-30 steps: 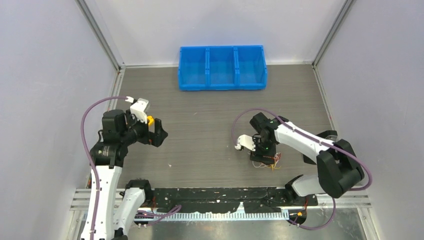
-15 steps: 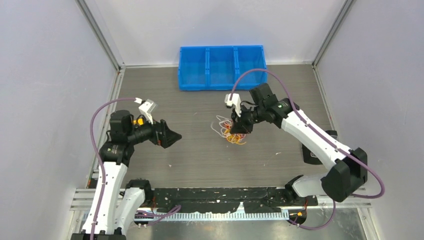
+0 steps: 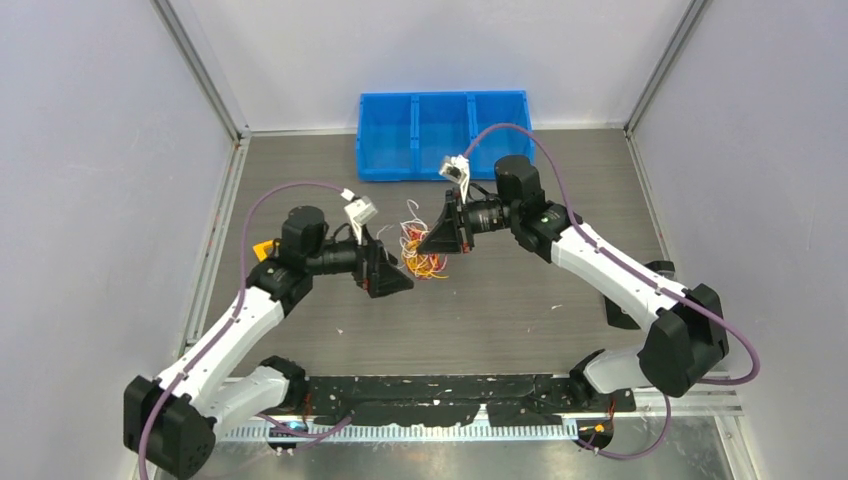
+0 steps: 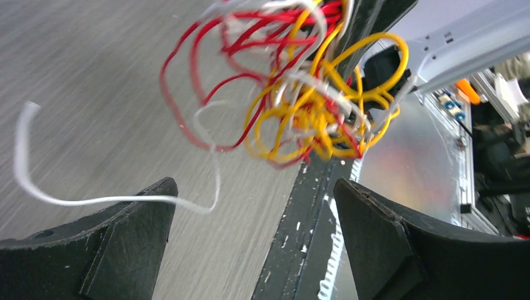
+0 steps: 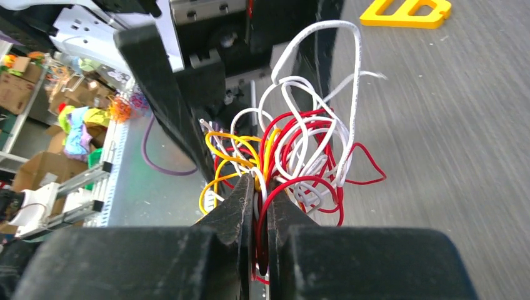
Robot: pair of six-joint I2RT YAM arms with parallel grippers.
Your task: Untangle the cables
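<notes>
The cables (image 3: pixel 420 250) are a small tangle of thin curly red, yellow-orange and white wires, hanging above the middle of the table. My right gripper (image 3: pixel 428 247) comes in from the right and is shut on them. In the right wrist view red, yellow and white strands (image 5: pixel 294 150) are pinched between its fingers (image 5: pixel 260 187). My left gripper (image 3: pixel 400 282) faces the tangle from the left, open, close to it and holding nothing. In the left wrist view the tangle (image 4: pixel 300 94) hangs just beyond the wide-apart fingers (image 4: pixel 253 187), and one white strand trails past the left fingertip (image 4: pixel 156 194).
A blue bin (image 3: pixel 443 135) with three compartments stands at the back centre. A small yellow object (image 3: pixel 263 250) lies on the table behind my left arm. Grey walls close in both sides, and a black strip runs along the near edge.
My right gripper shut on the tangle at the near right, lifted it and carried it left and toward the back. My left arm swung right and reached toward the tangle, still open.
</notes>
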